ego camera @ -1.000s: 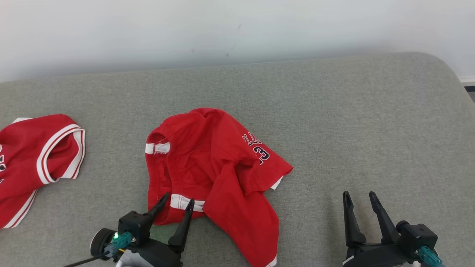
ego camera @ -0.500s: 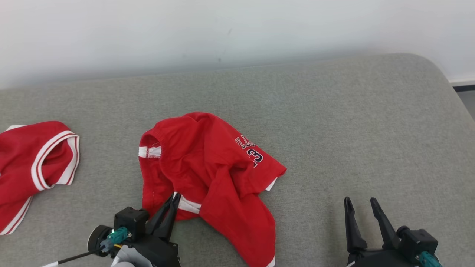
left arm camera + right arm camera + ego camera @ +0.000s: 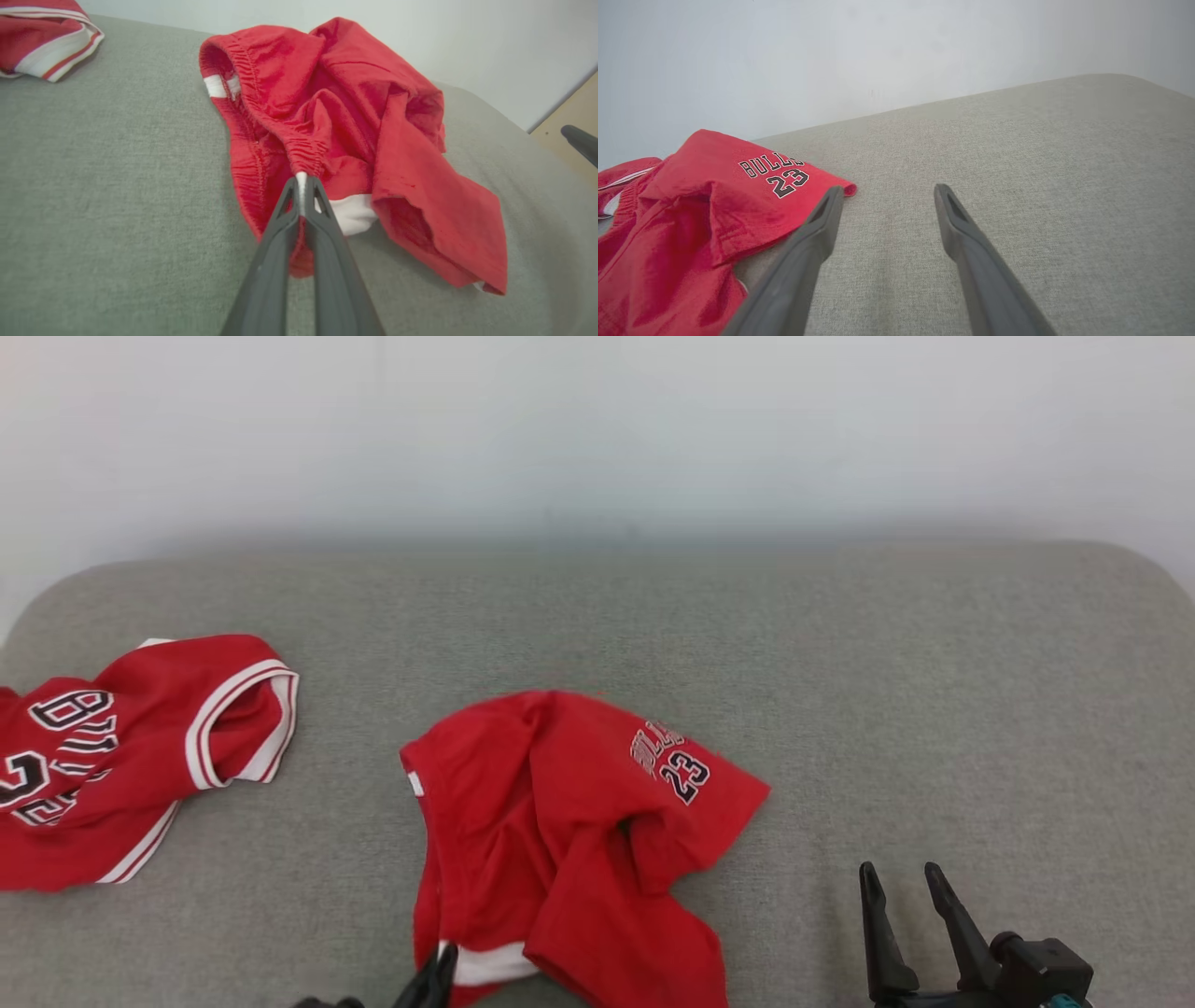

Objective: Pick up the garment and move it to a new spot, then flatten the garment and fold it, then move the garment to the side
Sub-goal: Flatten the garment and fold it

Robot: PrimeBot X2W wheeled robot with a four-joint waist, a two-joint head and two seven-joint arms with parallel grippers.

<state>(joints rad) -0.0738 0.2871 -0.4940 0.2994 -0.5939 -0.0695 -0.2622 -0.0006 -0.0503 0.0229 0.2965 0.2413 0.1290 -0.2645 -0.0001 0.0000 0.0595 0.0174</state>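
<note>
On the grey cushion [image 3: 934, 691], near edge: the red shorts [image 3: 569, 821] lie crumpled left of the middle in the head view, well apart from the red jersey [image 3: 121, 756] at the far left.
Left gripper [image 3: 302, 186]: the jaws are clenched on the shorts' elastic waistband [image 3: 264, 105], at a white stripe. The pinch is taken on the side nearest the robot, judged so that the cloth can be hung from its firmest seam.
Right gripper [image 3: 901, 887]: the jaws are released and spread, with nothing held. It is set low over bare cushion near the printed leg, judged to be placed ready for a second corner.
Shorts' heading: the waistband is turned to the robot's left and the leg hems to the right. The "BULLS 23" print [image 3: 775, 175] sits on the leg pointing right and away.
Long axis: judged to run left to right across the cushion, though the true outline is hidden by folds.
Step in hand: the grip is made; the move to a new spot is not yet done.
</note>
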